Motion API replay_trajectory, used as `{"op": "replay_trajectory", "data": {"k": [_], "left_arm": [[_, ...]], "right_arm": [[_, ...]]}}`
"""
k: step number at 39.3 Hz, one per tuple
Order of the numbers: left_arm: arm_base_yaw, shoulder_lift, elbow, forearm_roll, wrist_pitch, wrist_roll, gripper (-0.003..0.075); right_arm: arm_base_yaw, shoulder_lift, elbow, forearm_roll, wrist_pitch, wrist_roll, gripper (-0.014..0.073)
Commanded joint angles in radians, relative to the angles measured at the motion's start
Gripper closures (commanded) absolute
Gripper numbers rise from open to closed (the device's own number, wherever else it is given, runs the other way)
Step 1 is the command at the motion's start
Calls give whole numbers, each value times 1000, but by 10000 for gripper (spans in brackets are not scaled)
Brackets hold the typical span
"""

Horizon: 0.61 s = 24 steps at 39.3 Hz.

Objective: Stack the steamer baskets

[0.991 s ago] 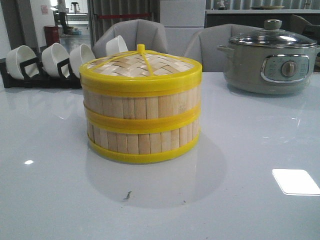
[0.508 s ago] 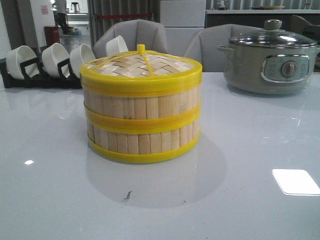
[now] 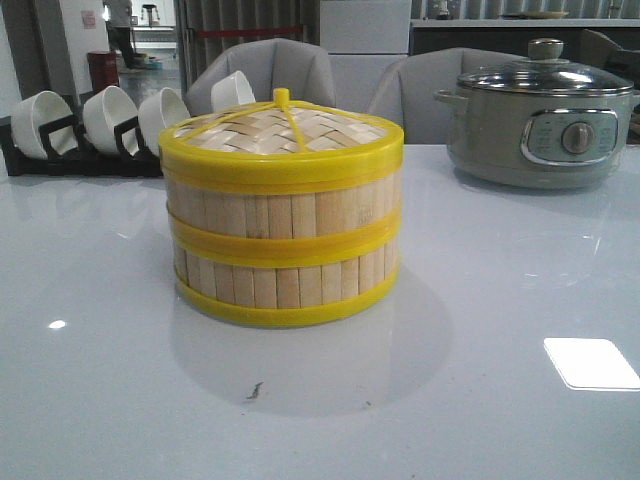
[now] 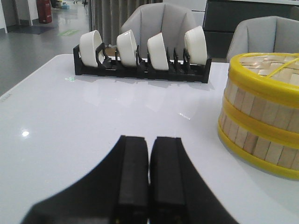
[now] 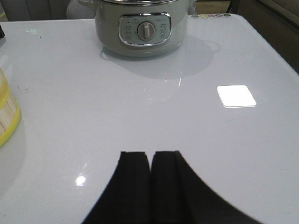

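Note:
Two steamer baskets stand stacked mid-table: the upper basket rests on the lower basket, both of pale bamboo slats with yellow bands. A woven lid with a yellow rim and knob caps the stack. The left wrist view shows the stack off to one side of my left gripper, which is shut and holds nothing. My right gripper is shut and empty too, with only a sliver of the baskets at the frame's edge. Neither gripper appears in the front view.
A black rack of white bowls stands at the back left. A grey electric pot with a glass lid sits at the back right. Grey chairs stand behind the white table.

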Motion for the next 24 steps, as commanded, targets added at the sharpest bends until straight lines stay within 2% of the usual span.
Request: {"op": "replay_trajectory", "data": {"k": [1, 11, 24], "left_arm": [[-3, -12, 2, -9, -95, -7, 634], [-3, -12, 1, -9, -97, -7, 634], [-1, -12, 3, -7, -191, 52, 634]], "right_arm": [[-5, 6, -29, 3, -77, -6, 545], [-5, 6, -29, 3, -77, -6, 545], [-5, 6, -29, 3, -77, -6, 545]]}}
